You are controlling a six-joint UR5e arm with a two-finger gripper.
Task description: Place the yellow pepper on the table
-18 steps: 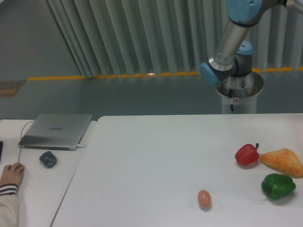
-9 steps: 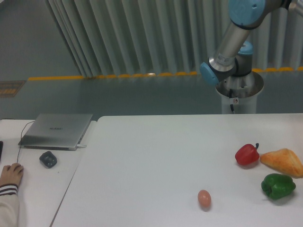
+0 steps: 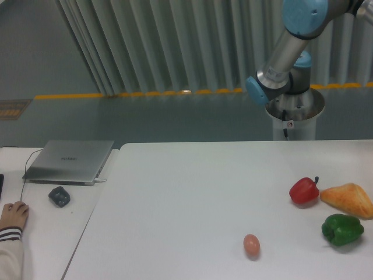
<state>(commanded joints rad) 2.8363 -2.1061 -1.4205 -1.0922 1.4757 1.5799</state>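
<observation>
Not much has changed in the last second. The robot arm has been swung a tiny bit down and to the right at the top of the picture, and its big blue joint now sits a little nearer the corner. Everything lying on the table has been left just where it was: the red pepper, the bread just beside it, the green pepper below the bread, and the egg alone near the front edge.

The yellow pepper cannot be seen anywhere. It is not on the table. The gripper is also out of the picture, above the top edge, so it cannot be told if its fingers are apart, together, or closed on something. Whether or not the yellow pepper is being held up there cannot be told either.

On the desk to the left, a closed laptop, a dark mouse and a person's hand are seen.

For the task, nothing has been put down yet. A lot of bare table is open in the middle for the pepper to be set on.
</observation>
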